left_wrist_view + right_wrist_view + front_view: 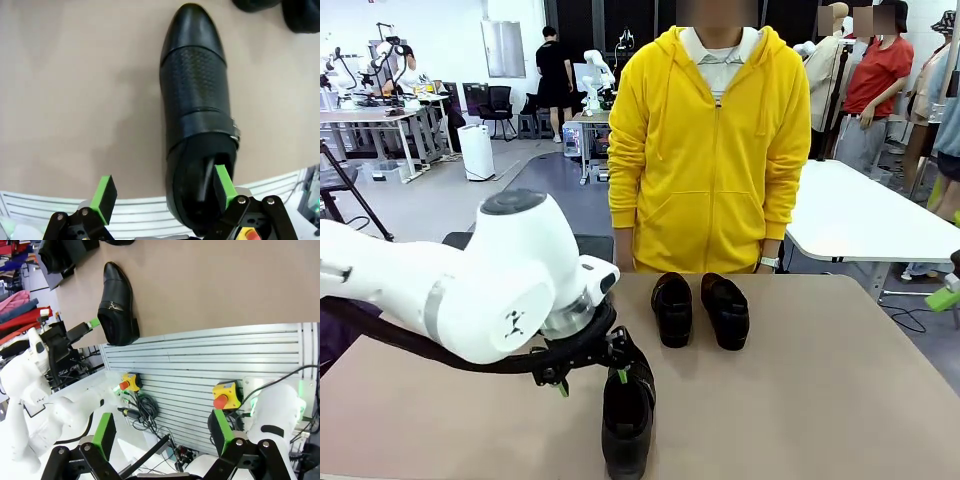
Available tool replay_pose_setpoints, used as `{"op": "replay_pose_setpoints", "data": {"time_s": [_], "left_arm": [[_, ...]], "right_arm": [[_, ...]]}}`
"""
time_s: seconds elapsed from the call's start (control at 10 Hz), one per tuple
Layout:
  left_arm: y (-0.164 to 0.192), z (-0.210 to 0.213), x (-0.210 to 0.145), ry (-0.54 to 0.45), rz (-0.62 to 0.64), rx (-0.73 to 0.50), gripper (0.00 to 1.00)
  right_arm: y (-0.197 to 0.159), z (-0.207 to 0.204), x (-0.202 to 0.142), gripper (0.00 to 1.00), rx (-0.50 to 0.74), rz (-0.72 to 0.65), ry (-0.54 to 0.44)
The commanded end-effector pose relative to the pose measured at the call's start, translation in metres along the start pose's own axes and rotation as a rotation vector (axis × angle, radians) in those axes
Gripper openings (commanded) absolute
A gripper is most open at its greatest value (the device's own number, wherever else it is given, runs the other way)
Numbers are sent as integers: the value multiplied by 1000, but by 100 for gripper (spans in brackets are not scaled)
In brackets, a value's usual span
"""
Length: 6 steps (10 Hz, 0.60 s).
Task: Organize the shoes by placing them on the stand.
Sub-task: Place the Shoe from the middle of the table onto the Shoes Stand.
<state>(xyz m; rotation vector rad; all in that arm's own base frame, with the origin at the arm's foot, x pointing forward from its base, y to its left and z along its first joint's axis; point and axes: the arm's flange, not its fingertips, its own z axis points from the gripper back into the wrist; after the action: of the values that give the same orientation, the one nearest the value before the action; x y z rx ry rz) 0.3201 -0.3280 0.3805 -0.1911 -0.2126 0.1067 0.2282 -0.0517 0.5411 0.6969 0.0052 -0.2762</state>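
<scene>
Straddling one side of the near shoe (196, 100), left fingers (223, 186) spread, one at its opening

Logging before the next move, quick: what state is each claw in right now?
Left claw: open, one finger at the opening of the near shoe, nothing gripped.
Right claw: open, holding nothing.

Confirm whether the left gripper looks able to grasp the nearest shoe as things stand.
Probably yes. The left gripper is open at the heel of the nearest shoe, one pad above its opening and the other outside, with nothing else between them.
</scene>
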Motion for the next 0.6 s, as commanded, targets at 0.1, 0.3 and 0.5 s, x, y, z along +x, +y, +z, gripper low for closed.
{"op": "replay_pose_setpoints", "data": {"time_s": [0.1, 0.3, 0.5], "left_arm": [[-14, -35, 7, 26, 65, 63, 100], [-15, -44, 7, 30, 58, 83, 100], [-14, -47, 4, 43, 49, 90, 52]], "right_arm": [[3, 2, 0, 100, 12, -3, 5], [3, 2, 0, 100, 12, -3, 5], [3, 2, 0, 100, 12, -3, 5]]}}
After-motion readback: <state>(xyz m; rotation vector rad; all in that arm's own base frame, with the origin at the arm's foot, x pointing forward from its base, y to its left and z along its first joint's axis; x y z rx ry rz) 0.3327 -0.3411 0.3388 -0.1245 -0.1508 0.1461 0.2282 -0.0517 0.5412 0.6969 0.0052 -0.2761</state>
